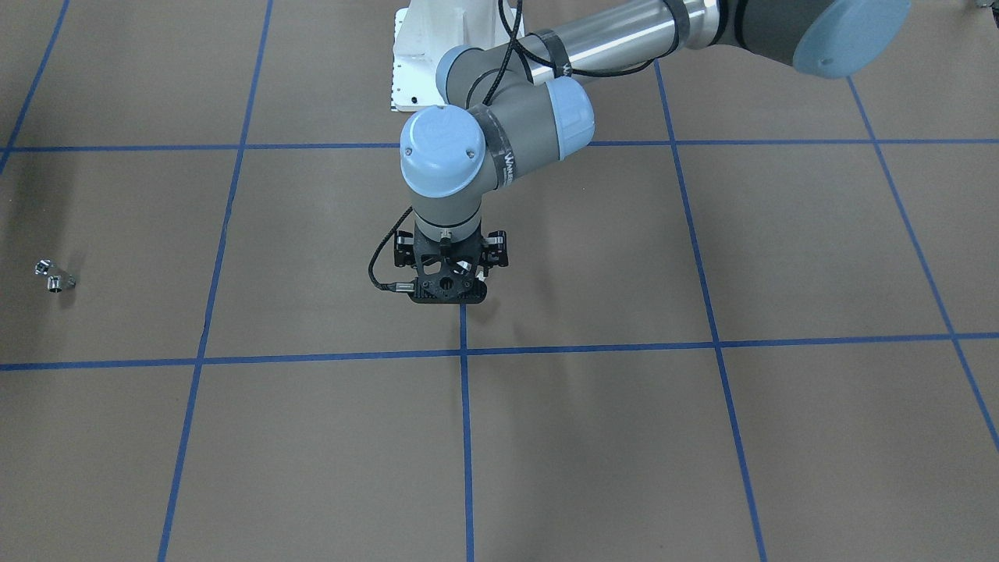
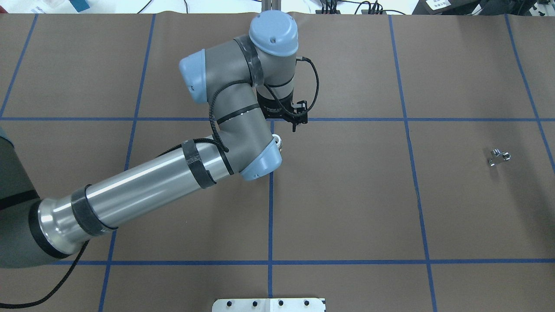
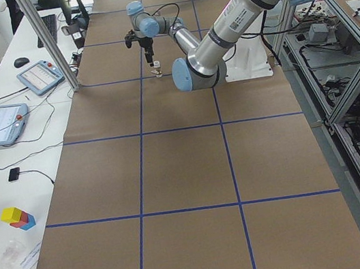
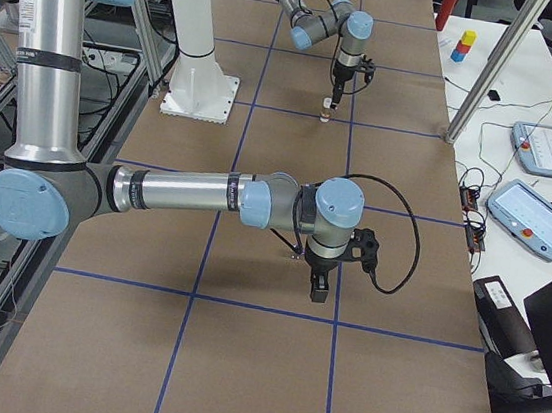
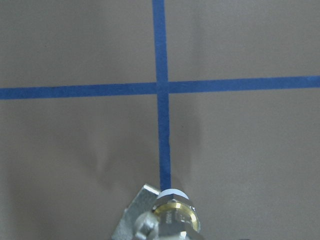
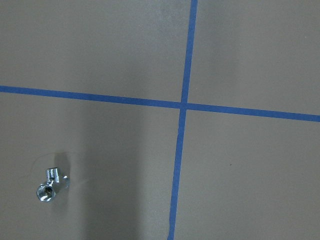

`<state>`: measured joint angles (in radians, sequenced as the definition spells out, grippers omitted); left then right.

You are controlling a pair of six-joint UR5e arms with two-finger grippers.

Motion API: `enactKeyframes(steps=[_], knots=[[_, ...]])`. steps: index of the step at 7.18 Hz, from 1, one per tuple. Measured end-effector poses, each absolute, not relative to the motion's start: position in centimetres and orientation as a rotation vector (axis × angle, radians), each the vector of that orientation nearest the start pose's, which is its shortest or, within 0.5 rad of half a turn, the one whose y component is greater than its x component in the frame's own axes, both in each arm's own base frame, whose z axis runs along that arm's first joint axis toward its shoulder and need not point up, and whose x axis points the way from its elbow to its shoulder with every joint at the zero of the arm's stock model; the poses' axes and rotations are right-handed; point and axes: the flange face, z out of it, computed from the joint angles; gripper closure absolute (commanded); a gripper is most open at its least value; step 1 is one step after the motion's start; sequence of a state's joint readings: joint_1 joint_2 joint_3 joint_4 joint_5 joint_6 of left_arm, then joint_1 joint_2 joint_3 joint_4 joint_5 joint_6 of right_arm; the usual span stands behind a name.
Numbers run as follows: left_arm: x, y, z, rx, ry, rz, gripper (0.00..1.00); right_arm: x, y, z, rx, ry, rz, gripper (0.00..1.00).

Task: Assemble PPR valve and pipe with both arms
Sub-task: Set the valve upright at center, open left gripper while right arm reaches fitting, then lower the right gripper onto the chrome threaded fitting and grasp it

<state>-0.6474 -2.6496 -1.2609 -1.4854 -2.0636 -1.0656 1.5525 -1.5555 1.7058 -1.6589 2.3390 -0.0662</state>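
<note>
The PPR valve [image 5: 172, 210] stands upright on the brown table on a blue tape line, white end up, brass nut below, silvery lever at its left. It also shows in the overhead view [image 2: 278, 142]. My left gripper [image 1: 451, 290] points straight down right over it. It is open and does not hold the valve. The chrome pipe [image 2: 498, 157] lies alone far off [image 1: 55, 277] and shows in the right wrist view [image 6: 50, 182]. My right gripper [image 4: 318, 290] hangs low over the table near the pipe; I cannot tell if it is open or shut.
The white pedestal base [image 2: 269, 304] stands at the robot's edge of the table. Blue tape lines [image 1: 466, 437] grid the brown table. Tablets [image 4: 540, 148] and cables lie on the white side table beyond the far edge, behind a metal post [image 4: 483, 81].
</note>
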Motion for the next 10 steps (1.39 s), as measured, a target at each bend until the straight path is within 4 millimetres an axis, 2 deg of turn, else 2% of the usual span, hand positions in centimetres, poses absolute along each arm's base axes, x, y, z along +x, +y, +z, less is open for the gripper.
enactKeyframes(steps=[1, 2, 3, 4, 5, 6, 7, 10], knots=[[53.5, -55.2, 9.1, -0.027, 0.822, 0.004, 0.00, 4.5, -50.2, 59.2, 0.079, -0.767, -0.124, 0.01], [49.1, -55.5, 10.6, -0.019, 0.828, -0.019, 0.00, 2.7, -50.4, 58.6, 0.082, -0.772, -0.140, 0.01], [45.0, -55.2, 13.6, 0.001, 0.828, -0.010, 0.00, -0.5, -50.8, 57.5, 0.083, -0.781, -0.138, 0.01], [40.7, -54.5, 16.7, 0.034, 0.820, 0.024, 0.00, -4.8, -51.0, 56.4, 0.080, -0.791, -0.135, 0.01], [37.0, -53.6, 18.9, 0.058, 0.804, 0.051, 0.00, -8.5, -50.8, 55.9, 0.077, -0.798, -0.142, 0.01], [34.5, -52.9, 19.9, 0.066, 0.789, 0.065, 0.00, -11.4, -50.4, 56.2, 0.067, -0.791, -0.162, 0.01], [33.5, -52.4, 20.2, 0.066, 0.781, 0.068, 0.00, -13.4, -50.0, 56.8, 0.057, -0.770, -0.185, 0.01], [33.1, -52.1, 20.0, 0.064, 0.781, 0.065, 0.00, -17.1, -48.7, 59.5, 0.022, -0.725, -0.249, 0.01]])
